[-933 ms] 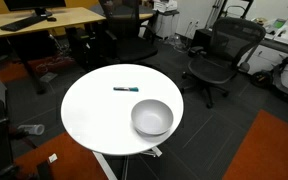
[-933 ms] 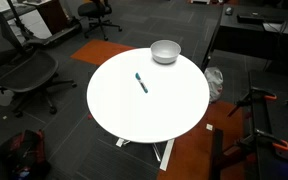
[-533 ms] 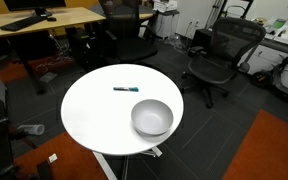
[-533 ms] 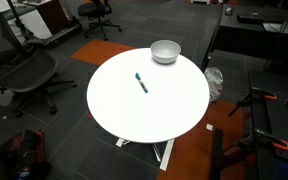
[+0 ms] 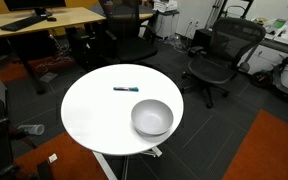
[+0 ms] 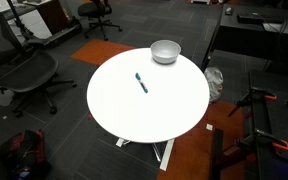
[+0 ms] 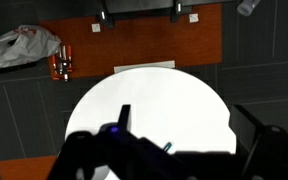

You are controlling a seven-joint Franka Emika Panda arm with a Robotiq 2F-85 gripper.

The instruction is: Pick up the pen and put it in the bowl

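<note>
The pen (image 5: pixel 125 89) lies flat on the round white table (image 5: pixel 92 115), dark with a teal-blue end. It also shows in an exterior view (image 6: pixel 141 83) near the table's middle. The light grey-white bowl (image 5: pixel 152 117) stands upright and empty near the table's edge, seen in both exterior views (image 6: pixel 165 51). The arm does not show in the exterior views. In the wrist view my gripper (image 7: pixel 184 118) hangs high above the table (image 7: pixel 154 95), its dark fingers wide apart and empty. Only the pen's teal tip (image 7: pixel 167 147) peeks out past the gripper body. The bowl is mostly hidden behind the gripper in the wrist view.
Black office chairs (image 5: pixel 220 55) (image 6: pixel 24 70) stand around the table. A wooden desk (image 5: pixel 44 20) is at the back. Orange carpet (image 6: pixel 189 150) lies on the floor. A white plastic bag (image 7: pixel 22 45) lies on the floor beyond the table.
</note>
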